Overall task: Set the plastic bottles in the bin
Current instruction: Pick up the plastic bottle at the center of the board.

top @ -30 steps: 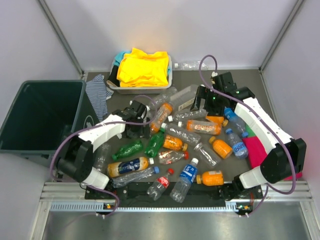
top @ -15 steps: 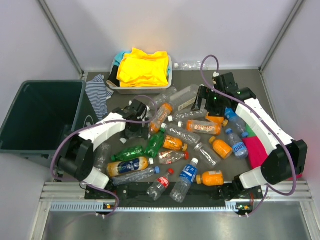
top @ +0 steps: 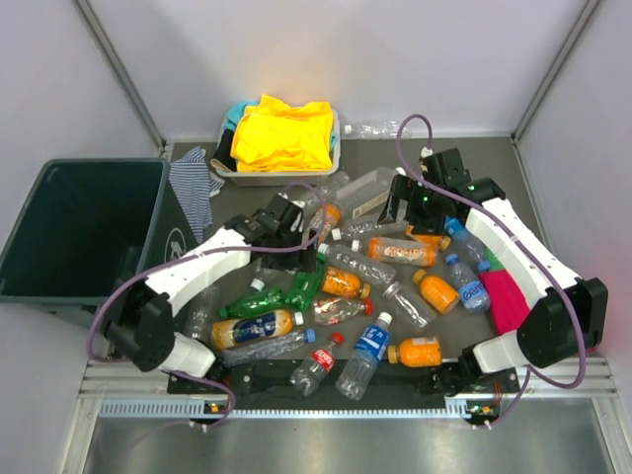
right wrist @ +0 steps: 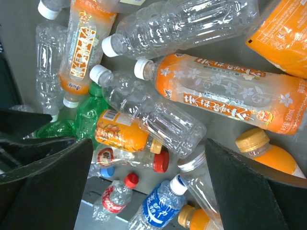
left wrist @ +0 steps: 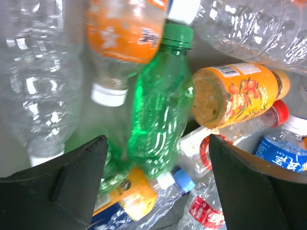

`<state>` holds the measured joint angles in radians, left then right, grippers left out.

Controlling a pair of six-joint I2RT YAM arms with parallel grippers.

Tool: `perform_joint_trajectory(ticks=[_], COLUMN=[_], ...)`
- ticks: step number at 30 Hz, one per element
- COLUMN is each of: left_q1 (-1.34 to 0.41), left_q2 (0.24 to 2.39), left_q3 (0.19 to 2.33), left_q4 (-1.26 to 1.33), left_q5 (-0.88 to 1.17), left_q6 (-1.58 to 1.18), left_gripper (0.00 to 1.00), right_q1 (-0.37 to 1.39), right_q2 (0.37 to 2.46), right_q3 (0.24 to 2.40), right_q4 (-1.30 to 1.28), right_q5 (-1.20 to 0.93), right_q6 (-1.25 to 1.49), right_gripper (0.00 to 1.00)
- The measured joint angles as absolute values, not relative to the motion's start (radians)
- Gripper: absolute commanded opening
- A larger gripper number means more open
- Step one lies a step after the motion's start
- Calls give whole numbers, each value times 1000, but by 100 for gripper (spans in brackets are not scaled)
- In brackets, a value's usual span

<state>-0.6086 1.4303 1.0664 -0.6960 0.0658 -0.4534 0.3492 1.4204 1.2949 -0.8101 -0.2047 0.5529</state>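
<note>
Plastic bottles lie scattered over the dark table [top: 237, 197], clear, orange, green and blue-labelled. The dark green bin [top: 79, 232] stands at the left, beside the table. My left gripper [top: 294, 219] hangs open above the left side of the pile. In its wrist view the left gripper [left wrist: 158, 143] straddles a green bottle [left wrist: 160, 115] below it, apart from it, with an orange bottle [left wrist: 240, 91] to the right. My right gripper [top: 400, 202] stands open over the pile's far right. Under the right gripper [right wrist: 148, 143] lie a clear bottle [right wrist: 158, 117] and an orange-labelled one [right wrist: 230, 93]; nothing is held.
A white tray [top: 227, 170] of yellow cloth sits at the back centre, and a striped cloth [top: 197, 188] lies between it and the bin. A pink cloth [top: 509, 296] lies at the right edge under the right arm. A clear bottle [top: 375, 128] lies by the back wall.
My left gripper has moved up and to the right, and has narrowed slightly. The right gripper has hardly shifted.
</note>
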Motion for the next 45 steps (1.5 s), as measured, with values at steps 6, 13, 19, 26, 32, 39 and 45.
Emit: perform_joint_trajectory(ticks=[6, 13, 19, 26, 32, 39, 45], left_q1=[-645, -677, -704, -719, -712, -619, -403], left_q2=[1550, 1629, 1652, 1652, 1631, 1628, 1700], left_q3=[1056, 1036, 1038, 1097, 1326, 1710, 2180], left_q4=[-652, -614, -601, -706, -868, -984, -1127], left_q5=[47, 35, 11, -83, -231, -355, -448], left_q6=[-480, -501, -516, -525, -521, -458, -363], left_gripper=[76, 66, 40, 22, 22, 22, 26], right_q1=[345, 337, 329, 324, 324, 317, 316], right_q2=[1393, 1344, 1315, 1298, 1282, 1276, 1275], right_q3=[1282, 1256, 1224, 1215, 1215, 1216, 1216], right_q4=[-815, -815, -817, -827, -828, -830, -830], right_q5=[-205, -204, -204, -204, -204, -204, -205], right_q6=[554, 554, 554, 554, 554, 553, 553], right_gripper=[99, 99, 99, 99, 99, 99, 99])
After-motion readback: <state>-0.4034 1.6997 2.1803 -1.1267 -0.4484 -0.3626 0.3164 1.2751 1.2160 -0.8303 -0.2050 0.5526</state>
